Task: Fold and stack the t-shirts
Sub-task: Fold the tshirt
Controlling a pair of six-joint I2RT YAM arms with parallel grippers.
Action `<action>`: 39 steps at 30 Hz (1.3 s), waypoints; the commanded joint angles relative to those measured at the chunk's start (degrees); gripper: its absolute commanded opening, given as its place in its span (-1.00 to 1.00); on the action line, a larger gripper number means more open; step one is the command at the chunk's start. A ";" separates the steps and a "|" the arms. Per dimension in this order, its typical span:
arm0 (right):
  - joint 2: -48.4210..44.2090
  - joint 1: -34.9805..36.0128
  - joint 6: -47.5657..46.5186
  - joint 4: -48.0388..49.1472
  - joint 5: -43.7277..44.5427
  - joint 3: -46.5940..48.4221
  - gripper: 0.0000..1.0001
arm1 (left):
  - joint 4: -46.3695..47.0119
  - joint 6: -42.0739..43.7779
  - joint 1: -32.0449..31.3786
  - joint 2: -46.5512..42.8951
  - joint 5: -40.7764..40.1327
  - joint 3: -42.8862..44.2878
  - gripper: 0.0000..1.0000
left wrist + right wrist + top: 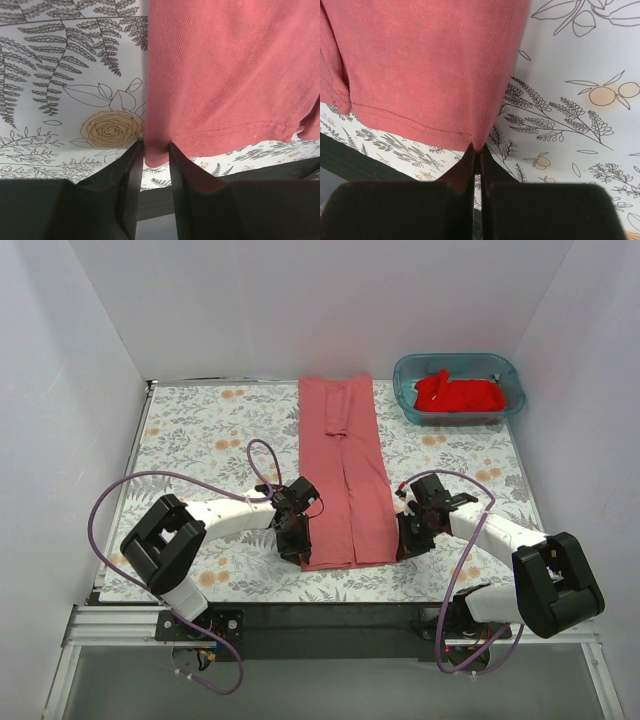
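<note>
The dusty salmon-red t-shirt (pixel 345 470) lies folded into a long narrow strip down the middle of the floral mat. My left gripper (pixel 293 545) is at its near left corner. In the left wrist view that gripper (pixel 155 150) is closing on the hem corner of the shirt (pixel 230 75), and cloth fills the gap between the tips of the jaws. My right gripper (pixel 408 540) is at the near right corner. In the right wrist view it (pixel 477 152) is pinched tight on the corner of the shirt (pixel 420 60). The brighter red t-shirt (pixel 460 393) lies crumpled in the tub.
The teal plastic tub (pixel 405 400) stands at the back right corner of the floral mat (pixel 200 430). White walls close in the left, back and right sides. The mat's front edge and a dark rail run just on the near side of both grippers.
</note>
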 commanded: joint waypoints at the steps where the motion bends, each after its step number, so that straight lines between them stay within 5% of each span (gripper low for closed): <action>1: 0.78 0.80 -0.44 -1.14 0.52 -0.05 -0.97 | -0.14 0.27 -0.54 0.83 1.23 0.46 -0.50; 6: 1.48 1.50 -0.52 -1.31 0.53 0.48 -0.97 | -0.83 0.27 -0.63 1.63 1.68 -0.06 -1.00; 11: -0.27 4.31 -0.88 -6.40 3.77 2.67 -0.97 | -4.69 -0.96 -1.15 -1.79 0.53 -2.25 -1.00; 18: -6.42 14.84 3.86 -18.00 1.32 3.03 -0.97 | -13.40 -7.54 -6.69 -17.42 3.51 -9.02 -1.00; 23: -7.40 16.79 3.96 -19.86 2.60 5.56 -0.97 | -6.24 -11.07 -8.28 -25.43 8.53 -12.72 -1.00; 32: 5.34 10.04 -5.96 -16.88 18.53 30.52 -0.97 | 3.97 4.74 14.02 -14.30 3.27 1.42 -1.00; 39: 16.49 6.08 -9.75 -12.31 18.99 41.60 -0.97 | 9.26 11.78 20.28 -3.39 -2.19 12.15 -1.00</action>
